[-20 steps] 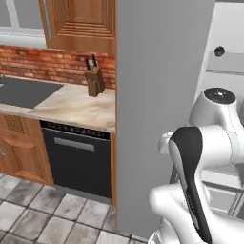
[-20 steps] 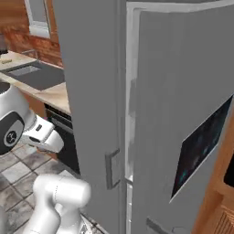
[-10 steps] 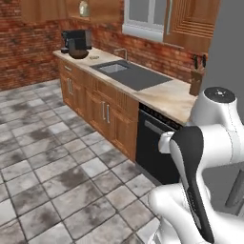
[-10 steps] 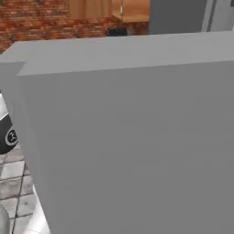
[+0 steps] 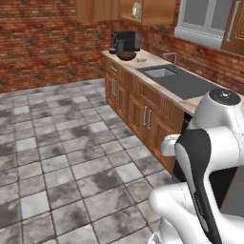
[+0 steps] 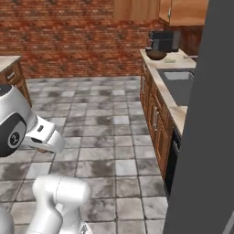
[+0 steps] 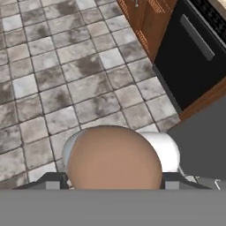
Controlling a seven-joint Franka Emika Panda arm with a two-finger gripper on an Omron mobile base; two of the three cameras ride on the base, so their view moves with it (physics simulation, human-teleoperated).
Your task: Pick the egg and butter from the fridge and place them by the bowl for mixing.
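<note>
In the hand view the brown-tan egg [image 7: 112, 161] sits large between the two dark fingertips [image 7: 55, 181], with my gripper [image 7: 113, 182] shut on it above the tiled floor. The dark wooden bowl [image 5: 126, 55] stands far off on the counter in front of the coffee machine, and it also shows in the right base view as the bowl [image 6: 156, 55]. A small pale piece [image 6: 170, 60] lies on the counter beside it, too small to tell whether it is the butter. The grey fridge [image 6: 203, 137] rises close on the right.
A black coffee machine [image 5: 126, 41] stands at the counter's far end, with a steel sink [image 5: 174, 78] nearer. A black dishwasher front [image 7: 194, 66] sits under the counter beside wooden cabinets [image 5: 143, 107]. Grey floor tiles [image 5: 57, 143] stretch to the left. Another wooden cabinet [image 6: 11, 75] stands at the far left.
Both base views have swung away from the fridge's side toward the floor and the long counter with sink and coffee machine. That shift is the camera's. The arm's pose looks unchanged.
</note>
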